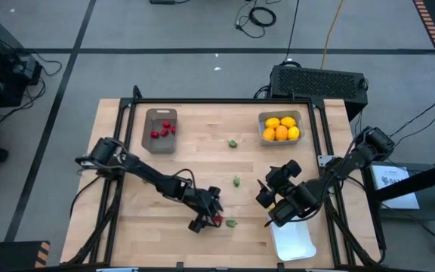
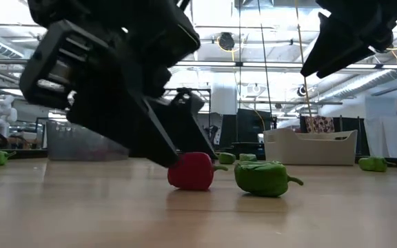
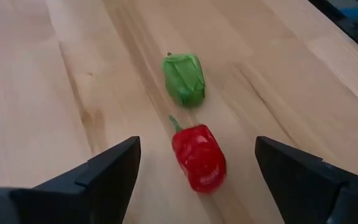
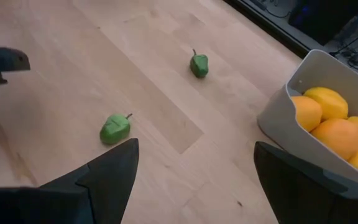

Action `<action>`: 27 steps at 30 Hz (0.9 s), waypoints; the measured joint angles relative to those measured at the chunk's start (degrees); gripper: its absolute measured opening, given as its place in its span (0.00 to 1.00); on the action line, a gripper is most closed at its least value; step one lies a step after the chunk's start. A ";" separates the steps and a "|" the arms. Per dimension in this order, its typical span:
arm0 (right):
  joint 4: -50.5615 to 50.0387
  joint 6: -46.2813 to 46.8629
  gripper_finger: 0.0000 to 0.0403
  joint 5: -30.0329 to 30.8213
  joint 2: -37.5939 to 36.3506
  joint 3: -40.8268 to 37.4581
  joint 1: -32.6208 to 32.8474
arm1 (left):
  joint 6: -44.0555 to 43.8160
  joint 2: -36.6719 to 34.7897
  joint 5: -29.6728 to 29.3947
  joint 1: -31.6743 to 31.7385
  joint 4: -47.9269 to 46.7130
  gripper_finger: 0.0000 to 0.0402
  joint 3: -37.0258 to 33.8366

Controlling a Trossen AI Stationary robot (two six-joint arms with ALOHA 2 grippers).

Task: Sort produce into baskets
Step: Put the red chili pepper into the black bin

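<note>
red pepper (image 3: 198,157) lies on the tabletop (image 3: 55,93) between my left fingers (image 3: 107,171), green pepper (image 3: 184,78) just beyond. looks light, smooth, probably slippery and prone to rolling; best pinched across its fat middle. left gripper (image 1: 205,214) low, tilted steeply down, wide open, empty. right gripper (image 1: 278,198) waits near white basket (image 1: 293,240), open, empty

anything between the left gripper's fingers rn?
Yes: the red pepper lies on the wood inside the open left gripper, per the left wrist view. The green pepper lies just beyond it.
</note>
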 joint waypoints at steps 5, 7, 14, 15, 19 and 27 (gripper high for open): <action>0.05 -1.01 0.77 0.00 0.00 0.00 0.00 | -0.68 1.85 0.13 0.00 0.63 0.81 0.08; 0.12 -1.07 0.77 0.05 0.00 0.00 0.00 | -1.21 2.22 0.13 0.01 0.90 0.81 0.06; 0.44 -1.08 0.77 0.21 0.00 0.00 0.00 | -1.66 2.46 0.13 0.07 1.10 0.79 0.08; 0.45 -1.08 0.77 0.21 0.00 0.00 0.00 | -1.67 2.46 0.13 0.08 1.11 0.77 0.08; 0.68 -1.07 0.77 0.21 0.00 0.00 -0.21 | -1.74 2.48 0.09 0.11 1.11 0.69 0.08; 1.19 -1.09 0.77 0.23 0.00 0.00 -0.35 | -2.05 2.50 -0.25 0.15 0.87 0.53 0.08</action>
